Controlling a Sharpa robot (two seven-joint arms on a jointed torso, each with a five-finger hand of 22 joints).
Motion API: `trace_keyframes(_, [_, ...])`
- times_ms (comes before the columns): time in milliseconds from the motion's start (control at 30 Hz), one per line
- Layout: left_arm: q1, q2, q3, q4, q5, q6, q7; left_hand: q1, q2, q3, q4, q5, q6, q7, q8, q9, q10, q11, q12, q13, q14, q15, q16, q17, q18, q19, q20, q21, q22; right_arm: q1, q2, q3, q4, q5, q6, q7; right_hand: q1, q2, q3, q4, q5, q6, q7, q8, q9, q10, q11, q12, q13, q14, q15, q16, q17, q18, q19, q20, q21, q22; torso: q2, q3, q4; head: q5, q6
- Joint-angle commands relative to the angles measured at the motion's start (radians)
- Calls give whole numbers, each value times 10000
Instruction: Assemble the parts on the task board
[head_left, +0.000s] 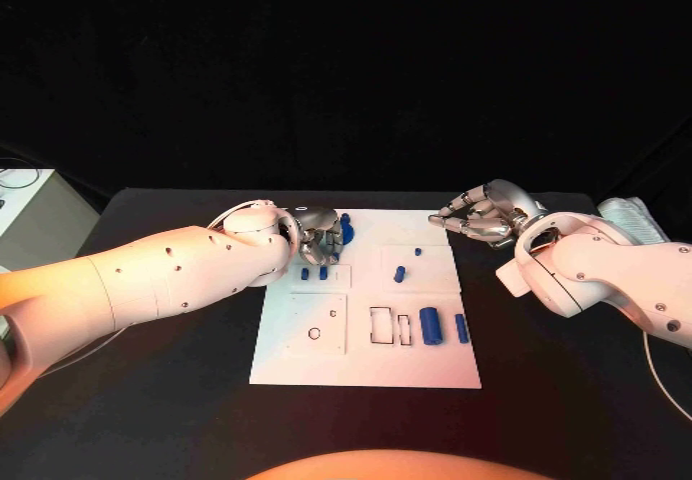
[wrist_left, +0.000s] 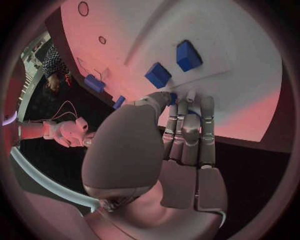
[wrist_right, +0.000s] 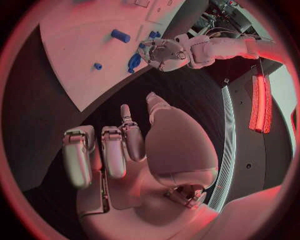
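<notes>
The left hand (head_left: 315, 243) hovers over the task board's (head_left: 368, 365) far-left corner, fingers curled around a blue part (head_left: 340, 232); whether it truly grips the part I cannot tell. Two small blue blocks (head_left: 313, 272) stand just nearer, closest to this hand. The right hand (head_left: 479, 220) holds nothing, fingers loosely apart, beyond the far-right corner.

The task board (head_left: 289, 365) lies in the middle of the table (head_left: 173, 420). The left hand (head_left: 313, 238) sits over the board's far left corner, the right hand (head_left: 480, 218) just off its far right corner. Near the board's right edge, toward the near side, two parts (head_left: 430, 326) lie side by side.
</notes>
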Motion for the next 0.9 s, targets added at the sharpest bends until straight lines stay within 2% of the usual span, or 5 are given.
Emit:
trace_keyframes(33, [-50,41,-22,6,85,170,64,103,-16,69,8,-27,106,-3,-77,-23,90,27,-79,-31,79,24,74,17,143,7,-75,51,21,-5,5,0,21,-83,39,97,29,43,-17,-32,-6,-71,-9,45,-12,-33,-27,-5,1082,950,42,-61,2207,-120,1005,16,-28,2573,-7,0,7,-3,-15])
trace_keyframes(400, [-67,69,-28,-32,201,239,79,63,-50,141,-25,-45,118,-4,-163,-96,200,30,-285,-143,133,23,151,23,137,-26,-86,128,88,-4,4,0,34,-100,47,80,29,43,-17,-32,-6,-71,-9,45,-12,-33,-27,-5,1082,950,42,-61,2207,-120,1005,16,-28,2573,-5,0,-2,-5,-9])
trace_keyframes(533, [-71,90,-32,-59,212,274,87,108,6,222,-88,-45,210,-6,-162,-115,304,13,-385,-198,150,13,195,13,139,-54,-91,174,130,-4,4,0,43,-103,52,76,29,43,-17,-32,-6,-71,-9,45,-12,-33,-27,-5,1082,950,42,-61,2207,-120,1005,16,-28,2573,-2,0,0,-10,-10])
trace_keyframes(700, [-85,112,-37,-97,217,162,131,318,188,519,-450,-62,657,-39,-94,-122,842,-104,-672,-326,363,-98,371,172,103,103,-180,541,525,-4,3,0,51,-110,57,72,29,43,-17,-32,-6,-71,-9,45,-12,-33,-27,-5,1082,950,42,-61,2207,-120,1005,16,-28,2573,4,0,-3,-22,1])
trace_keyframes(900, [-100,85,-40,-116,243,-258,224,242,247,900,-888,-63,1032,-73,-181,-112,1458,-170,-1296,-496,646,-185,492,296,39,298,-292,1043,1045,-4,-2,0,56,-122,58,66,29,43,-17,-32,-6,-71,-9,45,-12,-33,-27,-5,1082,950,42,-61,2207,-120,1005,16,-28,2573,-4,4,-2,-33,13])
